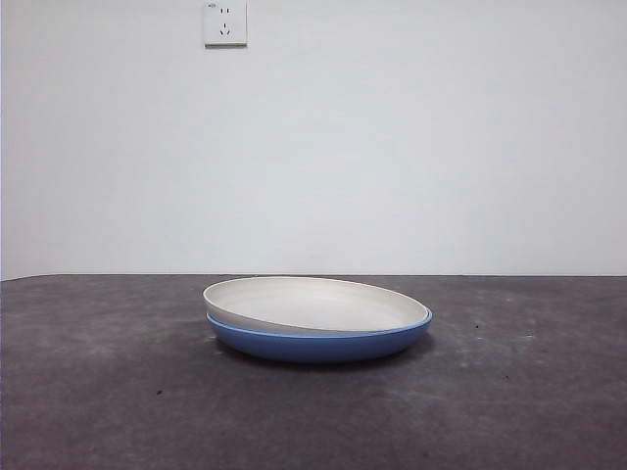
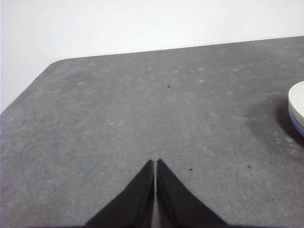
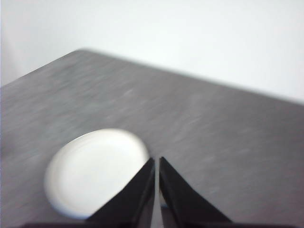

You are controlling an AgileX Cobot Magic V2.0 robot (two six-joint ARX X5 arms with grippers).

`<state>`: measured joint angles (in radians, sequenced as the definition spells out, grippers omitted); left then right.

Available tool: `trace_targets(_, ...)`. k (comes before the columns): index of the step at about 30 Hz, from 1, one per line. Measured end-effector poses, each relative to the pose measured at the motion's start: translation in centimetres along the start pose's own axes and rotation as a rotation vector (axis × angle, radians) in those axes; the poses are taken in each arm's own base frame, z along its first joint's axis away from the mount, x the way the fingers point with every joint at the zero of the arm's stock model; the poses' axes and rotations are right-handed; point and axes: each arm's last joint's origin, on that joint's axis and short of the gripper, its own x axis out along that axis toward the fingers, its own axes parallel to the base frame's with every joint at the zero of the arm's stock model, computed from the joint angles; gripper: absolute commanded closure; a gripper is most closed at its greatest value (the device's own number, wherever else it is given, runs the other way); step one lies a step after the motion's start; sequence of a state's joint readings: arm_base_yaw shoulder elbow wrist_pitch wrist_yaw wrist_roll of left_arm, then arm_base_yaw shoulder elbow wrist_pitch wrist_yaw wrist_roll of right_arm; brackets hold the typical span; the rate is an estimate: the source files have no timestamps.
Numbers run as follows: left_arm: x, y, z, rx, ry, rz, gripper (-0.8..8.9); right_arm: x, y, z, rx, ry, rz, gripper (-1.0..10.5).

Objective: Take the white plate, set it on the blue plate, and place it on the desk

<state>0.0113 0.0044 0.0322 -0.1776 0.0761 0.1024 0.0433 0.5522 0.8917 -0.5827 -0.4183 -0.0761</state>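
The white plate (image 1: 313, 305) lies inside the blue plate (image 1: 318, 345), slightly tilted, on the desk (image 1: 98, 392) near the middle. Neither arm shows in the front view. My right gripper (image 3: 156, 160) hangs above the desk with its jaws shut and nothing between them; the white plate (image 3: 95, 171) lies below and beside it, blurred. My left gripper (image 2: 155, 162) is shut and empty over bare desk, and the stacked white plate (image 2: 297, 102) and blue plate (image 2: 297, 124) only show at the edge of its view.
A white wall with a power socket (image 1: 224, 23) stands behind the desk. The desk's rounded corner (image 2: 52, 66) and back edge show in the left wrist view.
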Motion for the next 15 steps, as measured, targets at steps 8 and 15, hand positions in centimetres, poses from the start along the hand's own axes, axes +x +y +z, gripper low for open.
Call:
trace_targets(8,0.0,0.0,0.0,0.0,0.0,0.0,8.04,0.0,-0.5,-6.3,-0.088,-0.172,-0.145,9.4)
trace_targets(15,0.0,0.0,0.0,0.0,0.0,0.0,8.04,1.2,-1.0,-12.1,-0.094,-0.269,-0.281,9.4)
